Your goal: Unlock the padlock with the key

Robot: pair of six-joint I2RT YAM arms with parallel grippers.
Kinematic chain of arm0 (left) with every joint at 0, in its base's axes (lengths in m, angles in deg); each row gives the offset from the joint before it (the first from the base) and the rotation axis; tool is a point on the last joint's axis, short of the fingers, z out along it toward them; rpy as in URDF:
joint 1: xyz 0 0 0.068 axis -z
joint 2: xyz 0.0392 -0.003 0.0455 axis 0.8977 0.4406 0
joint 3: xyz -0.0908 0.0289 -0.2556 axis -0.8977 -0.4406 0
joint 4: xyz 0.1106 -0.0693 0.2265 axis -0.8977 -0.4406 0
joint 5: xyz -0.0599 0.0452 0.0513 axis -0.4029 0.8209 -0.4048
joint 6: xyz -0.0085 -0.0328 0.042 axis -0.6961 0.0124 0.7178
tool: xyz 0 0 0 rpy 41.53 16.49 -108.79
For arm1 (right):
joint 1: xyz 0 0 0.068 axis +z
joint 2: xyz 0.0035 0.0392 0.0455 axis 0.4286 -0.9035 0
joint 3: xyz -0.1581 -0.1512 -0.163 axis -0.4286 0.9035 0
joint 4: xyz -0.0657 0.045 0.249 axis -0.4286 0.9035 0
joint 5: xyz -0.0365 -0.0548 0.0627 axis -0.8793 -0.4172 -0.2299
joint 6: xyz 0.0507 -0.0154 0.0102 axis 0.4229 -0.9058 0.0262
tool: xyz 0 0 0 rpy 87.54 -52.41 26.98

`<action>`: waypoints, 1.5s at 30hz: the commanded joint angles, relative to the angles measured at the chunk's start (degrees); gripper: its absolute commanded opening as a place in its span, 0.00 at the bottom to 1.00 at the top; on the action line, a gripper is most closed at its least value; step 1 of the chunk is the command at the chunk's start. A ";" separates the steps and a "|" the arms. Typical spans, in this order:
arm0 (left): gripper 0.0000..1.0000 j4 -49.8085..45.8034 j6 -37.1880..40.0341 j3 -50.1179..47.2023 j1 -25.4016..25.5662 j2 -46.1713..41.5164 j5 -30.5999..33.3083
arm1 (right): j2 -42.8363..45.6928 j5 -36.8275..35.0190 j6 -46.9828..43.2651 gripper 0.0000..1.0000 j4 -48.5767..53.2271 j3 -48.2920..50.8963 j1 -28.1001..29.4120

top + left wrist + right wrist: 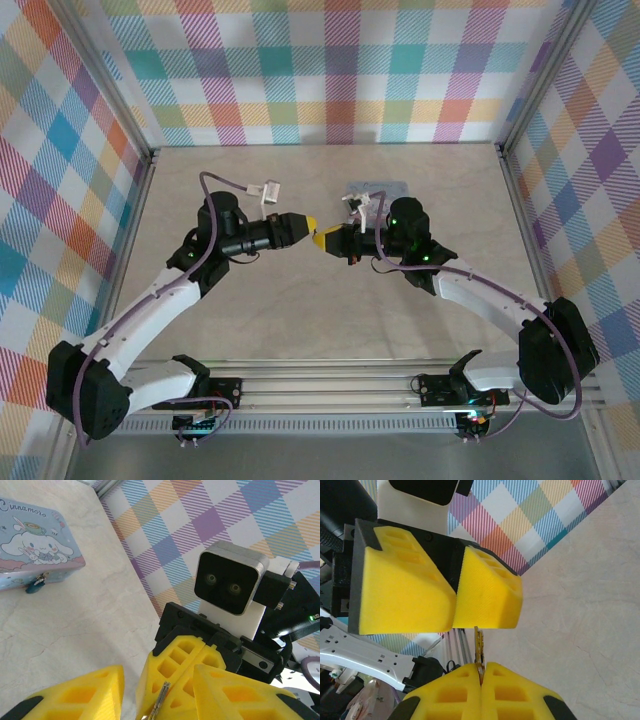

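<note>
Pinches light, stiff, slippery key [479,645] in clamped right gripper [481,669] beside part-open, empty left gripper [306,225]; wants flat-face grip.

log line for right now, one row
right fingers: shut on key | left fingers: open, tips by key | padlock: on tin, untouched
</note>
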 commanded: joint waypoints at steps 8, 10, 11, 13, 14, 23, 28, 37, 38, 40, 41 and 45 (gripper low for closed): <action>0.33 0.94 0.57 0.21 0.44 1.63 -1.55 | 1.83 -0.86 -3.07 0.00 1.81 -1.23 0.12; 0.33 0.03 1.15 0.51 0.64 1.91 -1.49 | 1.92 -0.97 -3.16 0.00 1.96 -1.22 0.12; 0.33 -0.47 1.44 0.73 0.81 2.07 -1.41 | 1.90 -1.01 -3.29 0.00 1.97 -1.23 0.17; 0.33 -1.29 2.04 1.24 0.99 2.39 -1.41 | 1.79 -0.95 -3.24 0.00 1.97 -1.32 0.14; 0.33 -1.74 2.37 1.40 1.10 2.55 -1.40 | 1.74 -0.93 -3.34 0.00 1.97 -1.40 0.12; 0.00 -10.30 12.05 5.74 1.37 3.21 -0.50 | 2.35 -0.79 -4.24 0.09 4.95 -1.94 0.12; 0.00 -15.72 18.33 9.95 1.35 4.49 -2.03 | 6.64 -1.78 -6.47 0.24 11.14 -1.32 -0.35; 0.00 -28.81 30.34 19.32 1.26 8.44 -4.96 | 11.93 7.95 -4.98 0.41 22.28 -3.18 -7.47; 0.00 -28.81 30.70 19.76 1.26 8.85 -6.23 | 11.38 8.73 -4.69 0.41 21.77 -3.49 -7.44; 0.00 -28.15 30.71 20.29 1.33 9.33 -7.84 | 9.91 10.58 -2.30 0.42 17.79 -3.13 -7.44; 0.00 -27.67 30.69 20.34 1.32 9.45 -8.54 | 9.01 11.42 -0.68 0.43 15.37 -2.91 -7.36; 0.00 -26.83 31.18 20.44 1.38 9.35 -10.36 | 5.17 14.39 2.89 0.43 10.10 -3.90 -6.45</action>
